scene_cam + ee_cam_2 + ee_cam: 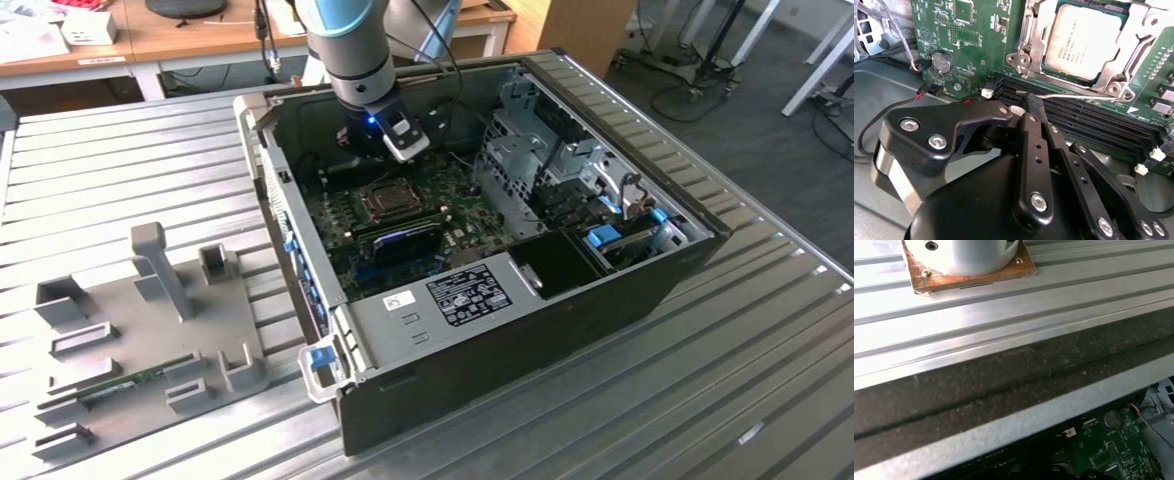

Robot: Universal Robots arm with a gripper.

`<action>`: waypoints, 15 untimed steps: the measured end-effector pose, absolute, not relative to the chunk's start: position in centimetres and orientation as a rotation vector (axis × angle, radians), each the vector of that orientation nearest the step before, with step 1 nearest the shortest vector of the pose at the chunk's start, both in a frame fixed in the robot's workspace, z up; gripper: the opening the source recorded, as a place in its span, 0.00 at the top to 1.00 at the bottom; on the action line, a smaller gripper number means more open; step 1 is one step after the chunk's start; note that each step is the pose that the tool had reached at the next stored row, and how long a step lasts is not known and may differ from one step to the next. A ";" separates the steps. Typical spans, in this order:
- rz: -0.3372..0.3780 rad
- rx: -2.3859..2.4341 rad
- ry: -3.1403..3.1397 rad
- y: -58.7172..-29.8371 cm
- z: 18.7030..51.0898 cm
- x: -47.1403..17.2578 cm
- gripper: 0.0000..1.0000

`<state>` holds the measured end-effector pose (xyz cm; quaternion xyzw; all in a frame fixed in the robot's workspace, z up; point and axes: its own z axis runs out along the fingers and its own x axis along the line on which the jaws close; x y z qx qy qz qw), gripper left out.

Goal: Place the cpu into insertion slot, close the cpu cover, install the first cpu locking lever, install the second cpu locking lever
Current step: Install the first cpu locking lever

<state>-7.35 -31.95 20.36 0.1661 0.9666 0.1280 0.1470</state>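
Note:
The cpu (pixel 1086 42) lies flat in the insertion slot (pixel 387 203) of the green motherboard (pixel 979 30), inside the open computer case. The silver cpu cover (pixel 1030 37) is folded down around it, and the chip's metal top shows through its window. A thin silver locking lever (pixel 1074 95) runs along the socket's edge beside the memory slots. My gripper (pixel 1035 106) is shut, with its black fingertips right at the free end of that lever. In the exterior view the gripper (pixel 398 142) hangs just behind the socket.
Long black memory slots (pixel 1089 122) lie between the gripper and the socket. A coin battery (pixel 941 62) and loose cables (pixel 884 115) are nearby. The drive cage (pixel 541 150) rises on the exterior view's right. A grey fixture plate (pixel 147 330) sits on the slatted table.

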 end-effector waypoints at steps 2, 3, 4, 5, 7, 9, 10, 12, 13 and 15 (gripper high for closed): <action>0.368 0.480 2.781 -32.0 20.3 -7.4 0.90; 0.368 0.481 2.781 -32.0 20.3 -7.4 0.90; 0.368 0.482 2.780 -32.0 20.3 -7.5 0.90; 0.368 0.483 2.780 -32.0 20.3 -7.6 0.90; 0.368 0.484 2.779 -32.0 20.3 -7.7 0.90; 0.367 0.486 2.778 -32.0 20.2 -7.8 0.90; 0.367 0.486 2.777 -32.0 20.2 -7.8 0.90; 0.367 0.487 2.776 -32.0 20.1 -7.9 0.90; 0.367 0.488 2.776 -32.0 20.0 -7.9 0.90; 0.367 0.490 2.775 -32.1 19.9 -7.9 0.90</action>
